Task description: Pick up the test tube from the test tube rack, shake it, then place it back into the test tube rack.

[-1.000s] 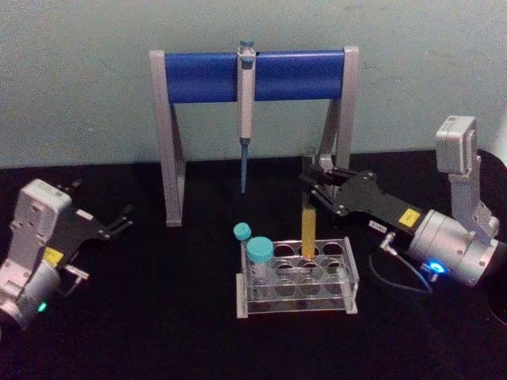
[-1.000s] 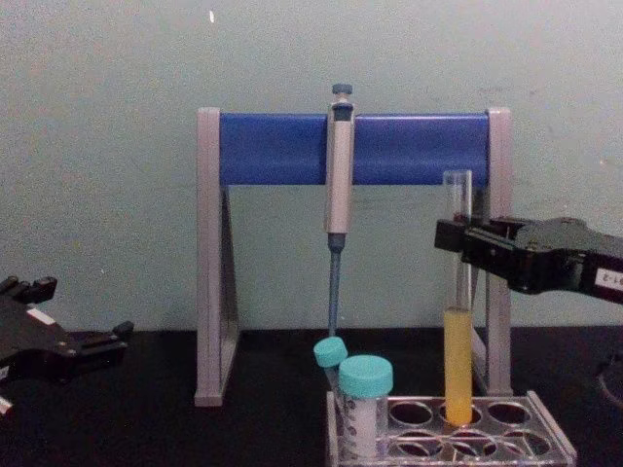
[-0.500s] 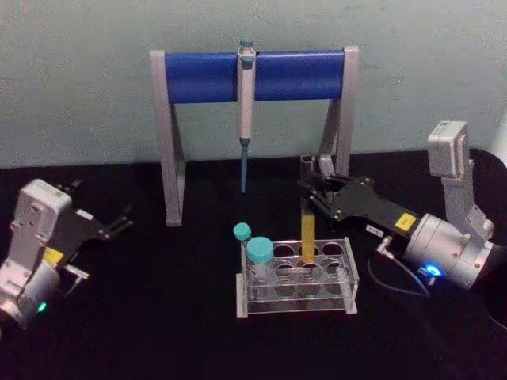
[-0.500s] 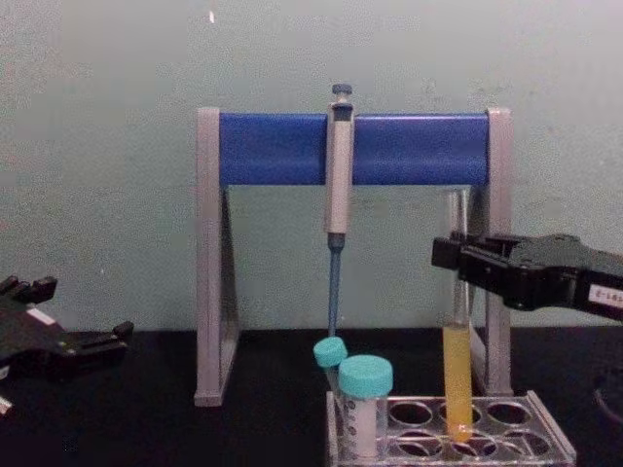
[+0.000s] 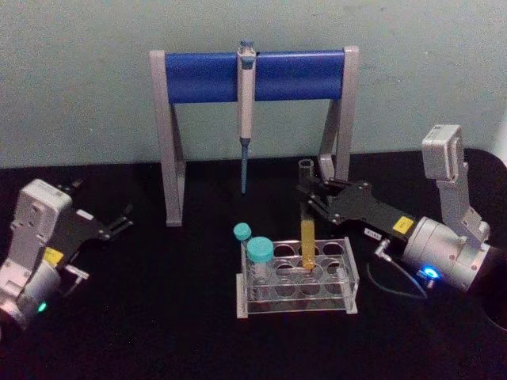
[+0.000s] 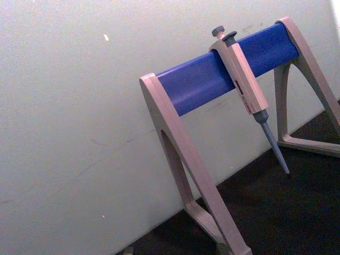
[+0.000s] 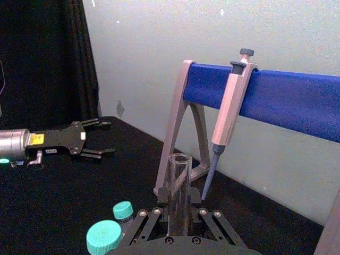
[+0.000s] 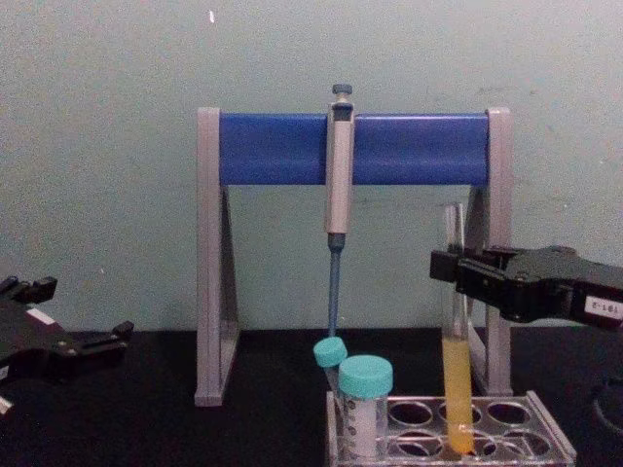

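Observation:
The test tube [image 5: 306,231], a slim clear glass tube with yellow-orange liquid in its lower part, stands upright with its bottom inside a middle hole of the test tube rack [image 5: 349,288]. My right gripper [image 5: 305,195] is shut on the tube's upper part, well above the liquid. From the chest, the tube [image 8: 456,381] runs down into the rack [image 8: 547,430] below the right gripper [image 8: 451,269]. In the right wrist view the tube's open mouth [image 7: 179,187] rises between the fingers [image 7: 144,221]. My left gripper [image 5: 119,222] rests open at the far left of the table.
A tall grey-legged stand with a blue crossbar [image 5: 253,75] stands behind the rack, and a pipette [image 5: 245,111] hangs from it. Two teal-capped tubes [image 5: 259,255] sit at the rack's left end. Black tabletop lies around the rack.
My right gripper has come down with the test tube. The tube's bottom has sunk deeper into its hole. The left arm has not moved.

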Robot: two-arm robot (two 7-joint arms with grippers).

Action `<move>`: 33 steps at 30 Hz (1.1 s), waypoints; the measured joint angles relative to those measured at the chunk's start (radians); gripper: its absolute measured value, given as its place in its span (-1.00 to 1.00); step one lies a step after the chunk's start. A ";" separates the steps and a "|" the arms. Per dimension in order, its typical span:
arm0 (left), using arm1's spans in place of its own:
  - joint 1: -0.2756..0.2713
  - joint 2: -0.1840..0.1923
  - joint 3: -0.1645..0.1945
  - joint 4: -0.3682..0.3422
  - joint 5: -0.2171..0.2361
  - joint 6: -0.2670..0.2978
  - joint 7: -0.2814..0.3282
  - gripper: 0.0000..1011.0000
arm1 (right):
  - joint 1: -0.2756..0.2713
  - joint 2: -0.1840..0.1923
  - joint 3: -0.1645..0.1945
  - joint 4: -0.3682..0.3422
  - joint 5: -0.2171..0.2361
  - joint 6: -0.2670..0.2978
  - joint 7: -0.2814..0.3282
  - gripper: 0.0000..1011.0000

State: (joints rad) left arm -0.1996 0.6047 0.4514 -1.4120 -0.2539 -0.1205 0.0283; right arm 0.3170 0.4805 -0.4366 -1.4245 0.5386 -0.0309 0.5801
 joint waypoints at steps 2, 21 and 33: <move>0.000 0.000 0.000 0.000 0.000 0.000 0.000 0.98 | 0.000 0.000 -0.001 0.002 -0.001 0.001 0.000 -0.55; 0.000 0.000 0.000 0.000 0.000 0.000 0.000 0.98 | 0.007 -0.008 -0.010 0.026 -0.013 0.006 0.002 -0.55; 0.000 0.000 0.000 0.000 0.000 0.000 0.000 0.98 | 0.008 -0.009 -0.013 0.033 -0.016 0.014 0.002 -0.55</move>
State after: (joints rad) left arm -0.1995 0.6047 0.4514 -1.4120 -0.2539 -0.1205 0.0283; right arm 0.3250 0.4716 -0.4498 -1.3913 0.5231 -0.0169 0.5825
